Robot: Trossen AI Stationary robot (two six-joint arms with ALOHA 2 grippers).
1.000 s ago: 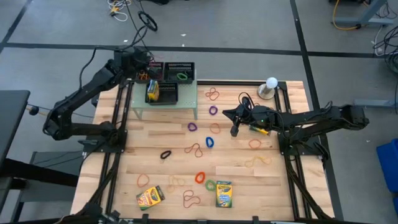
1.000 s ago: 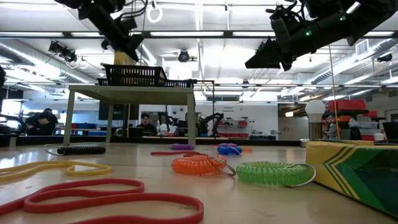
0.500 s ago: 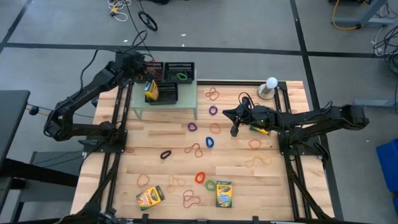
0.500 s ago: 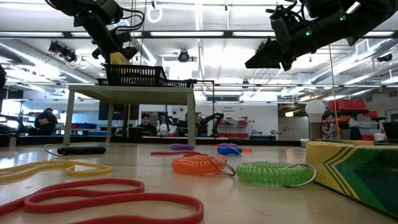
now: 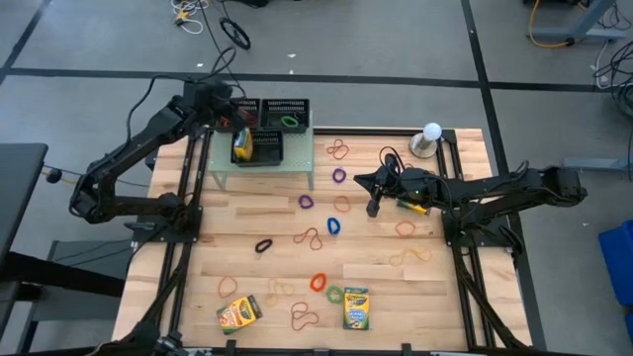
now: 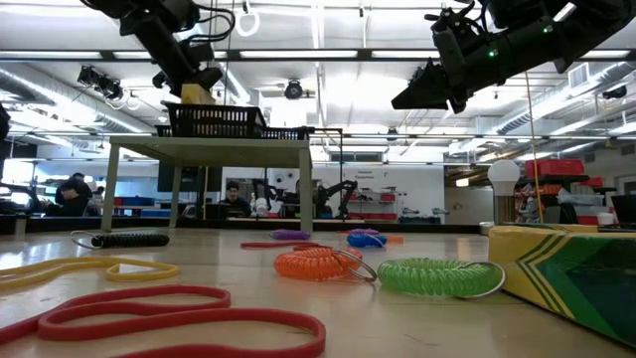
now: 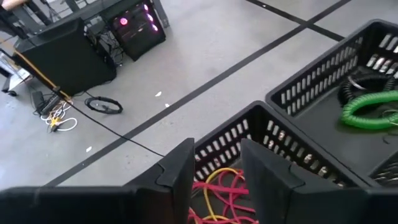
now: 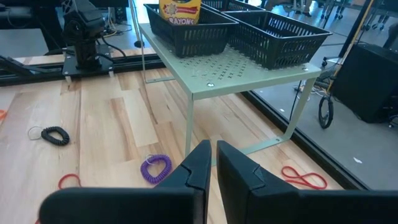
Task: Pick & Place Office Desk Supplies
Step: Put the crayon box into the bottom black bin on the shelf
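Three black mesh trays stand on the pale green shelf (image 5: 263,170) at the table's far left. My left gripper (image 7: 217,167) is open over the far-left tray (image 7: 231,134), where red and yellow rubber bands (image 7: 219,186) lie under its fingers. In the high view this gripper (image 5: 228,111) is at that tray's left end. The neighbouring tray (image 5: 288,103) holds a green coil (image 7: 367,109), and the front tray holds a crayon box (image 5: 242,145). My right gripper (image 5: 374,205) hangs shut and empty over the table's middle right, facing the shelf (image 8: 249,67).
Two crayon boxes (image 5: 238,312) (image 5: 356,309) lie near the front edge. Several coloured bands and coils are scattered over the wood, among them a purple coil (image 8: 155,167) and a black one (image 8: 56,135). A white ball on a stand (image 5: 431,132) is at the far right.
My left gripper has opened over the far-left tray and tipped slightly, staying in place. The red and yellow bands now lie in that tray. My right arm has kept still.
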